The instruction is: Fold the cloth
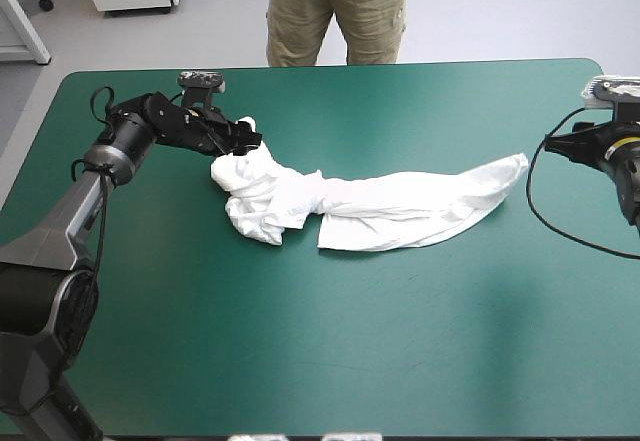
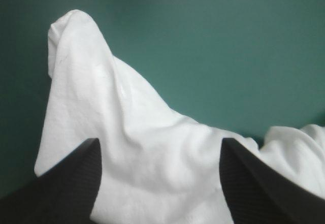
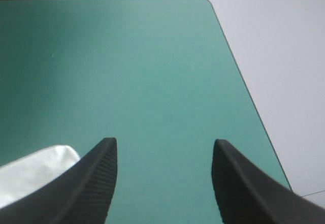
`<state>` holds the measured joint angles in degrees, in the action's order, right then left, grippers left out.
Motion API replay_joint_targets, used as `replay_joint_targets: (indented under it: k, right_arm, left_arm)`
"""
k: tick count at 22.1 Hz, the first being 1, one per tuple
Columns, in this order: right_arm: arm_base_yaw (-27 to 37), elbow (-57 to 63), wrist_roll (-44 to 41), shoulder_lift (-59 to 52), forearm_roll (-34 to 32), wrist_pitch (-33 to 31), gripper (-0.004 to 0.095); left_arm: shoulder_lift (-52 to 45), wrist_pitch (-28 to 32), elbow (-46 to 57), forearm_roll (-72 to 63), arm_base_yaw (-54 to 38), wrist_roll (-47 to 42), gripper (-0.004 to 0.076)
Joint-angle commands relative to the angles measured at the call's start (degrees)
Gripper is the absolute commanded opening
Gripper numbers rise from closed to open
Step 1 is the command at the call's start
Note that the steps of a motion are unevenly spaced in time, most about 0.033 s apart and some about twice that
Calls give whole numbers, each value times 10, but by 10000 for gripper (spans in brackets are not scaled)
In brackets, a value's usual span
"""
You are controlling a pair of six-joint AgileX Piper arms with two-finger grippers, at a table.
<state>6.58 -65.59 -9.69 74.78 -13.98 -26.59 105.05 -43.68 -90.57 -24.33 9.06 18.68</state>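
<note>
Step in hand: as I judge it, taking hold of both ends of the T-shirt (image 1: 380, 206) so that I can draw it out flat before any fold.
T-shirt: it lies on the teal-green counter (image 1: 300, 361) about the middle, a long crumpled strip running left to right. It is bunched thick at the left end and thins to a flat tongue at the right.
Left tool (image 1: 245, 136): wide open, gripping nothing. In my wrist view its black fingers stand well apart.
Shirt to left tool: the bunched end lies right at the tool. White cloth fills the gap between the fingers and rises ahead of them in a peaked fold (image 2: 76, 36).
Right tool (image 1: 550, 144): part open, with only bare counter between its fingers (image 3: 163, 141).
Shirt to right tool: the tongue's tip (image 1: 515, 166) is near but apart from it. In my wrist view a corner of white (image 3: 35, 170) shows beside one finger, outside the gap.
Doing it well, left: I should look for a single hem or shoulder edge, not the whole wad, and pinch that low against the counter.
Doing it well, right: I should bring the tool across until the tip sits between the fingers, then take the hem's corner.
Risk: if I grab several layers at the bunched end, I expect the shirt would stay twisted when pulled.
</note>
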Motion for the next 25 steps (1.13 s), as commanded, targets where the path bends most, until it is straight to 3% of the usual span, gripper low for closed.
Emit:
replay_joint_targets:
  k: [1,6,9,15,25]
  right_arm:
    - [7,-21,28,-31,17,7,509]
    - [7,-21,113,-54,140,-38,486]
    - [7,-21,156,-112,206,-95,486]
    - [7,-21,240,-198,333,-183,486]
    - [7,-18,254,-188,345,-188,486]
  left_arm:
    - [-54,-25,-19,7,3,6,483]
    - [-62,-153,-15,12,3,12,469]
    - [-109,-154,39,11,3,9,436]
    - [-185,-121,175,-4,6,4,437]
    - [-98,-5,213,17,51,15,436]
